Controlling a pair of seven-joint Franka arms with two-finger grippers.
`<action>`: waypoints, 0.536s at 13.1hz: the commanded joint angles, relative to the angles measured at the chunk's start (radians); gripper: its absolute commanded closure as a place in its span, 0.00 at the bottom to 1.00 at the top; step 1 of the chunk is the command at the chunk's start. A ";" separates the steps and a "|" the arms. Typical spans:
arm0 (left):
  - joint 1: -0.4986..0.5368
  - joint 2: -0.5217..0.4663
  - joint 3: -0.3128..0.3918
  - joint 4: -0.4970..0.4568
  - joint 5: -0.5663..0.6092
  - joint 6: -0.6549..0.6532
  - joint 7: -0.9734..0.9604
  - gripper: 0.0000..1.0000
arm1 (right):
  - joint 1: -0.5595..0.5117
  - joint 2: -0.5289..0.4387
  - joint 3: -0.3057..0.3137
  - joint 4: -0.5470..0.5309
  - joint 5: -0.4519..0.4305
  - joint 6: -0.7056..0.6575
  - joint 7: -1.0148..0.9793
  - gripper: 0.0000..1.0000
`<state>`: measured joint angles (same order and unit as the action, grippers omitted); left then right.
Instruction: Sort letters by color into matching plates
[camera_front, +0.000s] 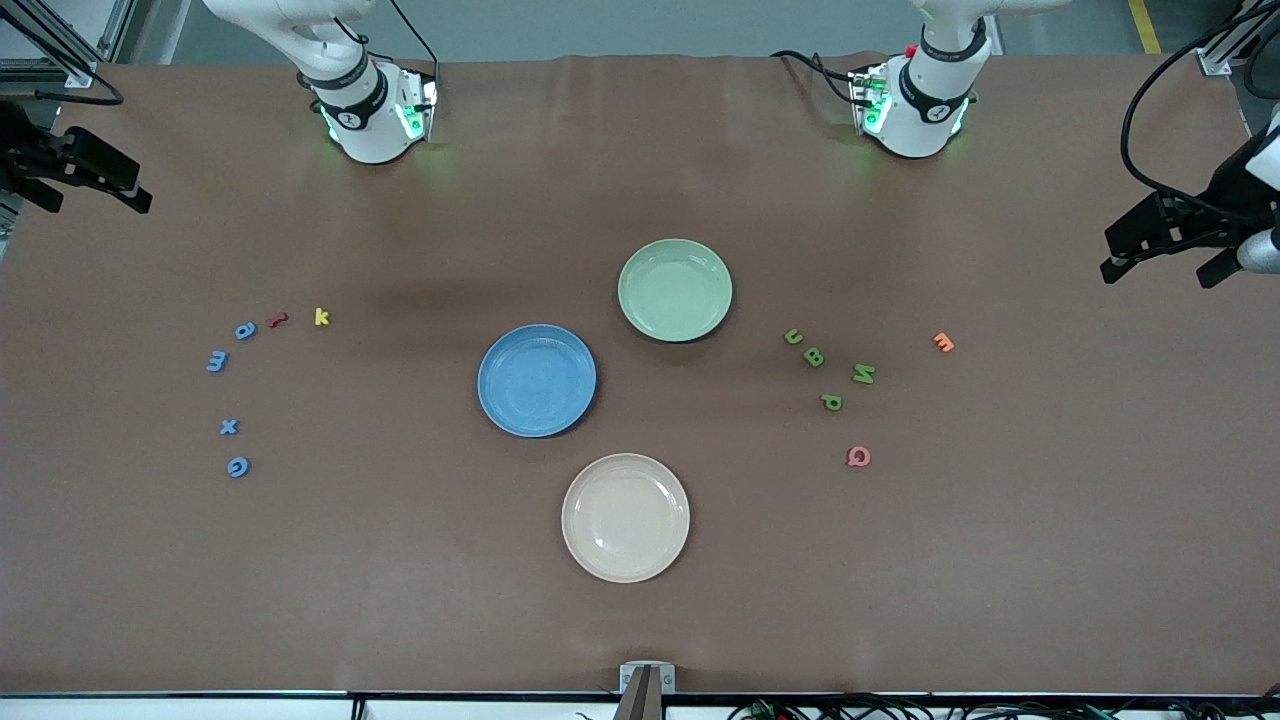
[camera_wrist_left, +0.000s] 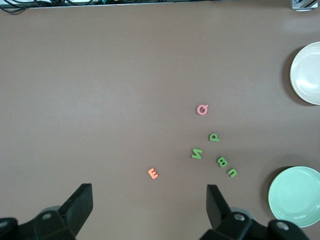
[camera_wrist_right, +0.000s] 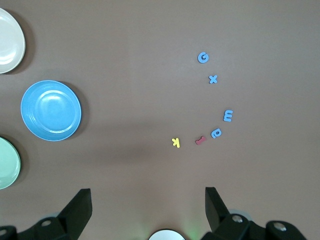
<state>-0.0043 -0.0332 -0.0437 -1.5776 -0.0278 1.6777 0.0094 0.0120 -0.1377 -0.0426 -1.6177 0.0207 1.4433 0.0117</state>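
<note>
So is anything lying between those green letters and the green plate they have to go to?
Nothing visible does. The green letters lie toward the left arm's end of the table, and only bare table separates them from the green plate. The pink letter and orange letter lie off that path.

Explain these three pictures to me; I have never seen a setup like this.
Two robot arms stand at a brown table. One picture looks down from across the table; the other two come from cameras on each arm's wrist. The left end effector and right end effector are both open, holding nothing. Mid-table sit a blue plate, a pale green plate and a beige plate. Blue letters lie toward the right arm's end, green letters toward the left arm's.
</note>
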 joint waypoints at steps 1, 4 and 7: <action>-0.005 0.001 0.002 0.008 0.003 -0.032 0.009 0.00 | -0.012 -0.017 0.013 -0.013 -0.022 0.002 -0.012 0.00; -0.003 0.002 0.002 0.008 0.003 -0.033 0.004 0.00 | -0.012 -0.016 0.013 -0.007 -0.027 -0.006 -0.010 0.00; -0.006 0.012 0.001 0.002 0.003 -0.052 -0.037 0.00 | -0.015 -0.008 0.013 0.024 -0.025 -0.009 -0.006 0.00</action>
<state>-0.0043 -0.0312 -0.0437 -1.5795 -0.0278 1.6512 -0.0013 0.0120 -0.1377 -0.0416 -1.6130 0.0122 1.4423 0.0112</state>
